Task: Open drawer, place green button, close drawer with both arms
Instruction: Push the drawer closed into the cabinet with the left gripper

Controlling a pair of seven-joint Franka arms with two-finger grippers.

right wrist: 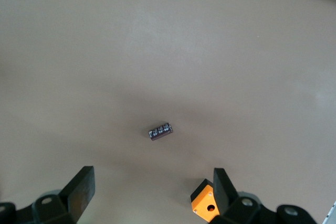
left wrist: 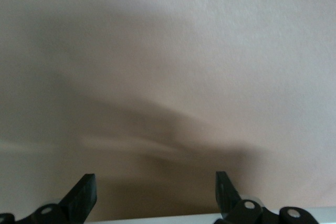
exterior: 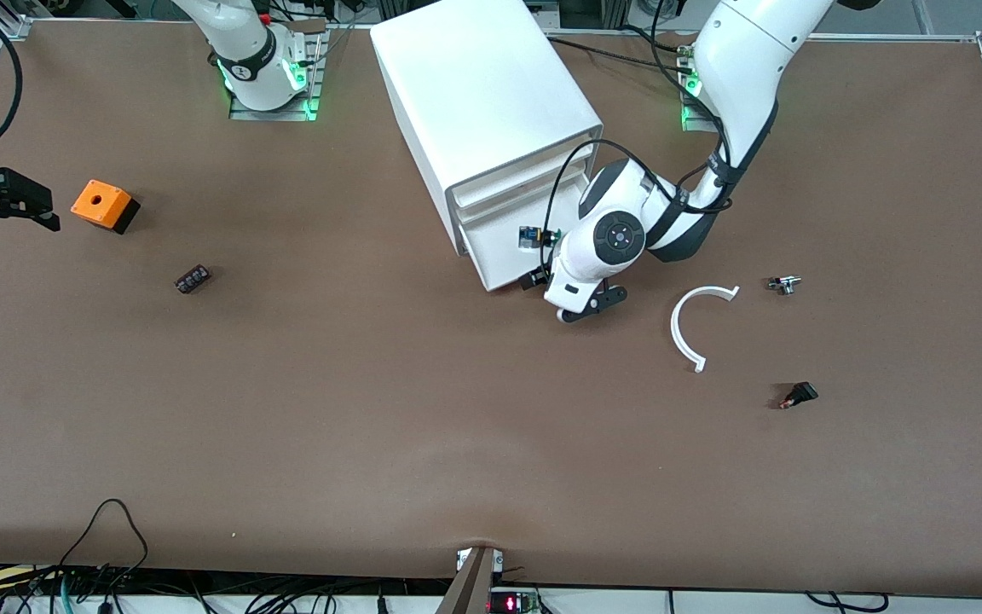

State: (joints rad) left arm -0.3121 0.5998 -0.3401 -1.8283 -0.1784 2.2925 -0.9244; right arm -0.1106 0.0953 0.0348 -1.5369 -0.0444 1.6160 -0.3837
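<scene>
The white cabinet (exterior: 491, 102) stands mid-table with its drawers facing the left arm's end. The lowest drawer (exterior: 504, 256) stands open. My left gripper (exterior: 591, 305) is open and empty, low over the table right in front of the drawer's lower corner. In the left wrist view the gripper (left wrist: 156, 195) shows brown table and a white edge (left wrist: 157, 217) between its fingers. A small silver part lies on the table toward the left arm's end. My right gripper (exterior: 14, 228) is open and empty at the right arm's end, and its wrist view (right wrist: 153, 190) looks down on the table.
An orange cube with a hole (exterior: 104, 205) sits beside my right gripper and shows in the right wrist view (right wrist: 206, 205). A small black oblong piece (exterior: 193, 279) lies nearer the front camera (right wrist: 160, 130). A white curved piece (exterior: 724, 293) and a small black part (exterior: 800, 395) lie near the small silver part.
</scene>
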